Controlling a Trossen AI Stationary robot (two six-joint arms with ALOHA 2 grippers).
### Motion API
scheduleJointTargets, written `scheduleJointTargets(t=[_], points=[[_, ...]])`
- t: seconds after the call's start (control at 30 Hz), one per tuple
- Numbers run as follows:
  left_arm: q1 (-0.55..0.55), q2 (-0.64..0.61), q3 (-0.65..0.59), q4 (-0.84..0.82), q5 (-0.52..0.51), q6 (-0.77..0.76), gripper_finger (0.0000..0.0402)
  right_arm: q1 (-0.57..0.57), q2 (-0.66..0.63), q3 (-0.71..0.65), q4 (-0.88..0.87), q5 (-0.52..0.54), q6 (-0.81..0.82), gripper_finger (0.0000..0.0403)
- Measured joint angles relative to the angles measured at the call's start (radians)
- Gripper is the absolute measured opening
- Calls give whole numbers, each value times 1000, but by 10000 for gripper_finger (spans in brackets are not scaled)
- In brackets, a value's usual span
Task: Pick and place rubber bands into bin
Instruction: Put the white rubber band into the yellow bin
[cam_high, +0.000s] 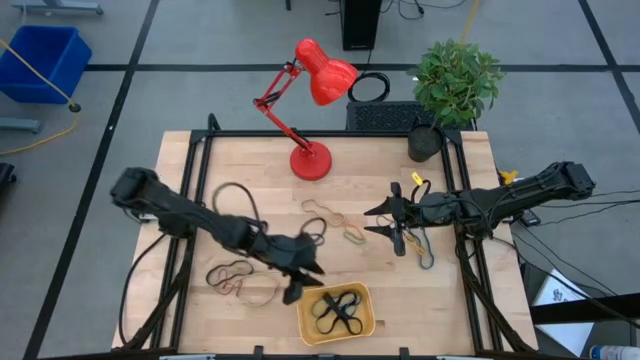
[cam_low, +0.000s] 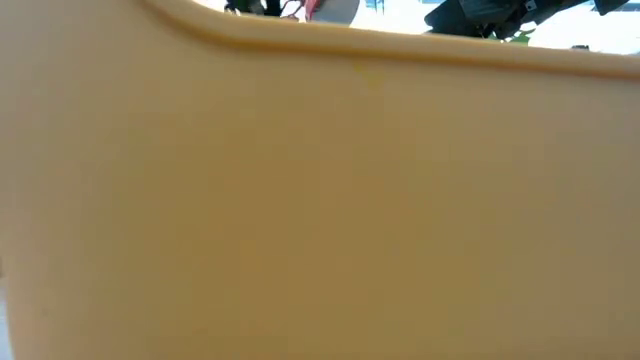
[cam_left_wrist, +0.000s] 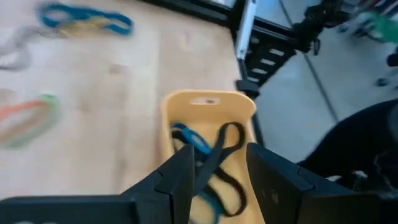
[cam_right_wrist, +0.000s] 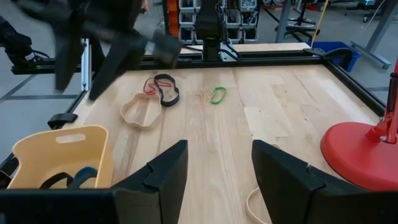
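In the high view, the left gripper (cam_high: 297, 283) hung just left of the bin (cam_high: 365, 322) at lower centre, its fingers apart with nothing between them. Several dark rubber bands (cam_high: 337, 311) already lay in the bin; from the left wrist, black and blue loops (cam_left_wrist: 208, 158) showed inside. Loose bands (cam_high: 238, 279) lay at lower left beside that gripper, and more (cam_high: 335, 217) sat mid-table. At right of centre the right gripper (cam_high: 383, 220) hovered well above the table, fingers spread and empty, with a dark band (cam_high: 424, 250) just beside it.

The risk, as I judged it: the left fingers were well above the bin's rim, but a careless sweep lower down might nudge the light tray or snag a band back out. Thin flat loops on wood could also slip a pinch.

The surface was a pale wooden table (cam_high: 240, 165) in a black frame, carrying a red desk lamp (cam_high: 312, 100) and a potted plant (cam_high: 455, 85). Grey floor surrounded it, a blue bin (cam_high: 45, 60) at upper left. The low view was filled by the bin's wall.
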Motion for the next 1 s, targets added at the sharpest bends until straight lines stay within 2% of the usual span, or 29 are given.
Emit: scheduleJointTargets(t=[0.23, 0.4, 0.63, 0.83, 1.0], points=[[-21, -169, 0, -280, -132, 52, 152, 0, 0, 0, 0, 1, 0, 173], [-36, -195, -1, -441, -157, 49, 152, 0, 0, 0, 0, 5, 0, 176], [-39, -196, -1, -450, -78, -48, 152, 0, 0, 0, 0, 6, 0, 172], [-38, -196, -1, -457, -64, 78, 152, -2, 0, 0, 0, 8, 0, 176], [-40, -196, -1, -557, -83, 157, 152, -2, 0, 0, 0, 8, 0, 172]])
